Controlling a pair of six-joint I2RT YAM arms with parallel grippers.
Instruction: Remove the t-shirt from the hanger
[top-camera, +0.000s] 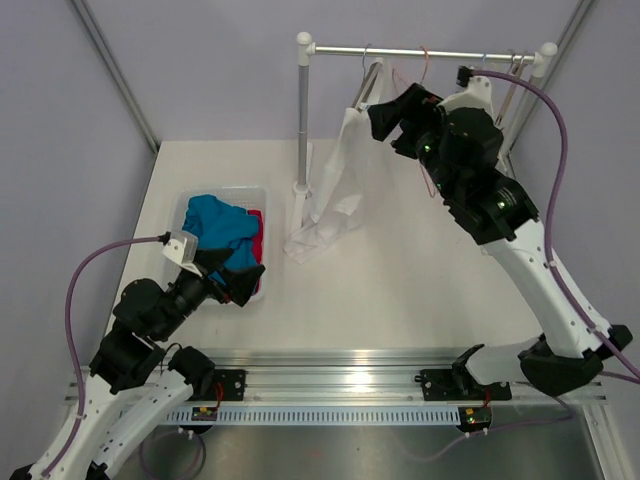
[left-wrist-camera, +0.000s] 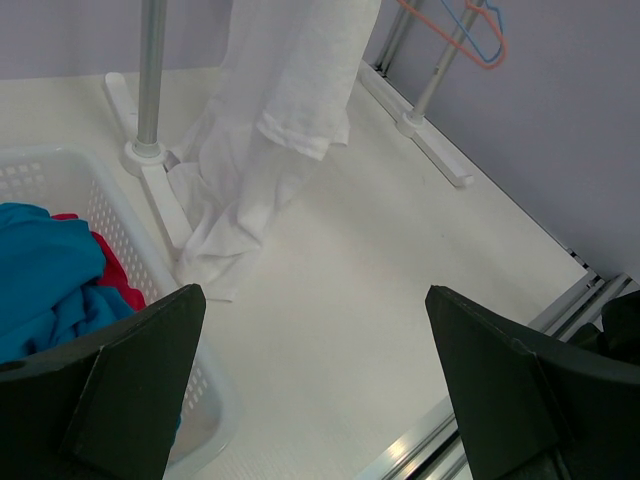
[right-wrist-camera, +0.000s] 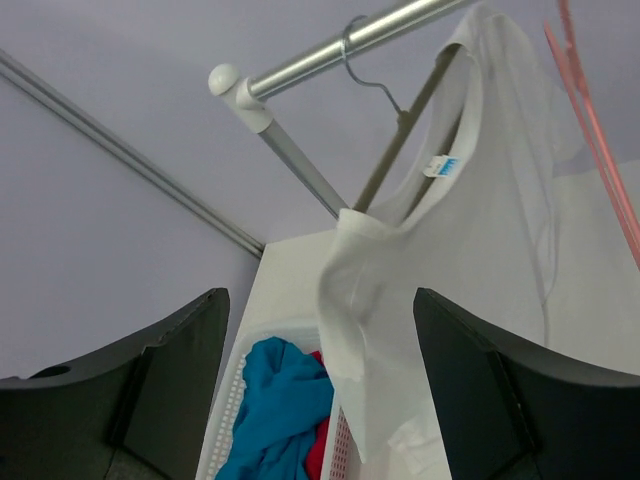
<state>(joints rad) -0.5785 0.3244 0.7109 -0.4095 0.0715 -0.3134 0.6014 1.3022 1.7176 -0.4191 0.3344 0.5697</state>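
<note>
The white t-shirt (top-camera: 340, 175) hangs from a grey hanger (top-camera: 372, 75) on the rack's rail (top-camera: 430, 50), and its hem trails onto the table beside the rack's left post. In the right wrist view the t-shirt (right-wrist-camera: 480, 230) has one shoulder slipped down off the hanger (right-wrist-camera: 395, 140), with the collar still over it. My right gripper (top-camera: 395, 112) is up by the rail just right of the shirt, and in its own view it (right-wrist-camera: 318, 330) is open with nothing between its fingers. My left gripper (left-wrist-camera: 310, 310) is open over the near left of the table, by the basket.
A white basket (top-camera: 185, 205) holding blue clothing (top-camera: 220, 225) and something red sits at the left. The rack's left post (top-camera: 303, 120) stands between basket and shirt. Pink and blue bare hangers (left-wrist-camera: 480, 35) hang further right on the rail. Purple walls enclose the table.
</note>
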